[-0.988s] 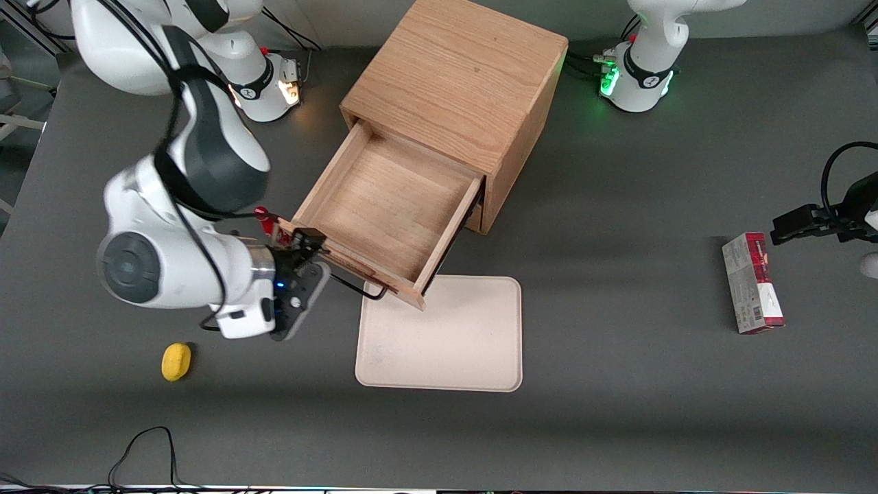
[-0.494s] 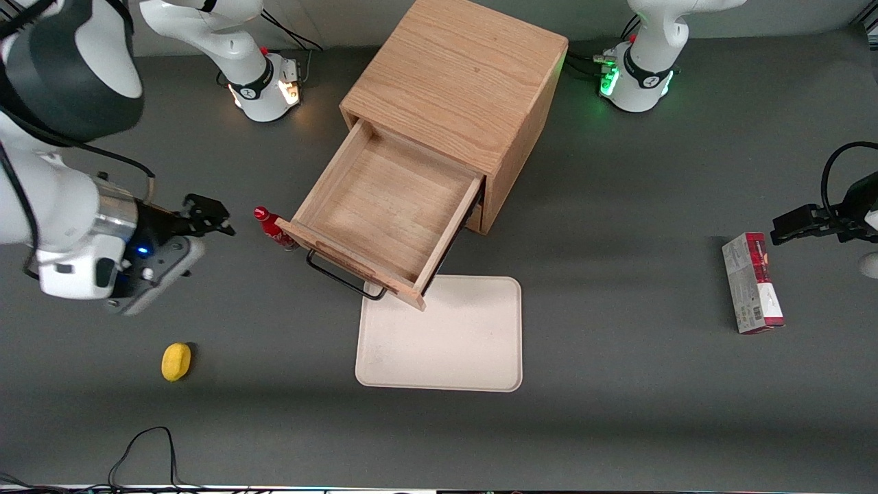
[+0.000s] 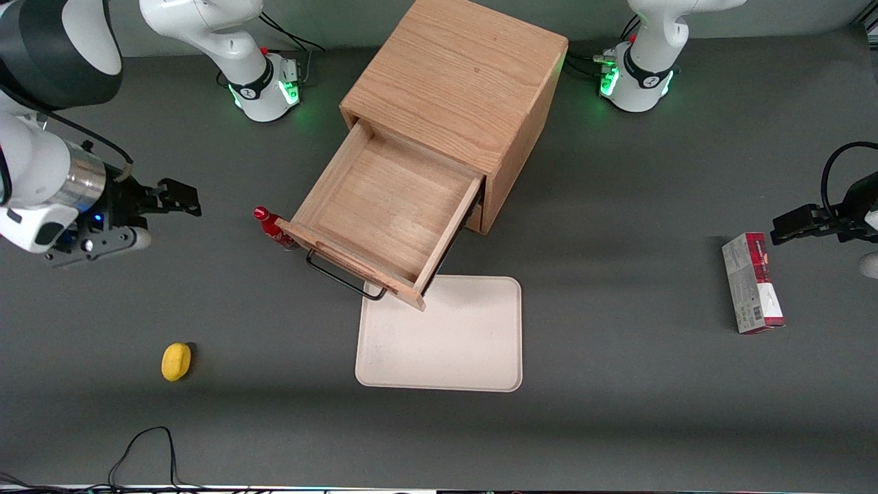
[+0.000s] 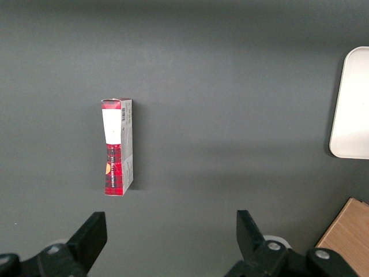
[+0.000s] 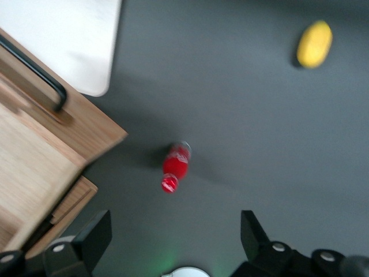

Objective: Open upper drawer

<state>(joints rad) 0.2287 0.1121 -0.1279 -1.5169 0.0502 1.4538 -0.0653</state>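
The upper drawer (image 3: 391, 206) of the wooden cabinet (image 3: 459, 75) stands pulled far out, showing its bare wood interior. Its black wire handle (image 3: 343, 278) hangs over the edge of the beige tray. In the right wrist view the drawer front (image 5: 52, 115) and handle (image 5: 34, 72) show too. My gripper (image 3: 182, 199) hovers above the table toward the working arm's end, well apart from the drawer. It is open (image 5: 173, 234), with nothing between its fingers.
A small red bottle (image 3: 271, 226) (image 5: 174, 167) stands beside the drawer's front corner, between drawer and gripper. A yellow lemon-like object (image 3: 175, 361) (image 5: 314, 44) lies nearer the camera. A beige tray (image 3: 446, 336) lies in front of the drawer. A red-and-white box (image 3: 751, 281) (image 4: 117, 147) lies toward the parked arm's end.
My gripper has let go of the handle and drawn away toward the working arm's end of the table. The drawer stays pulled out. The arm's base light went from amber to green.
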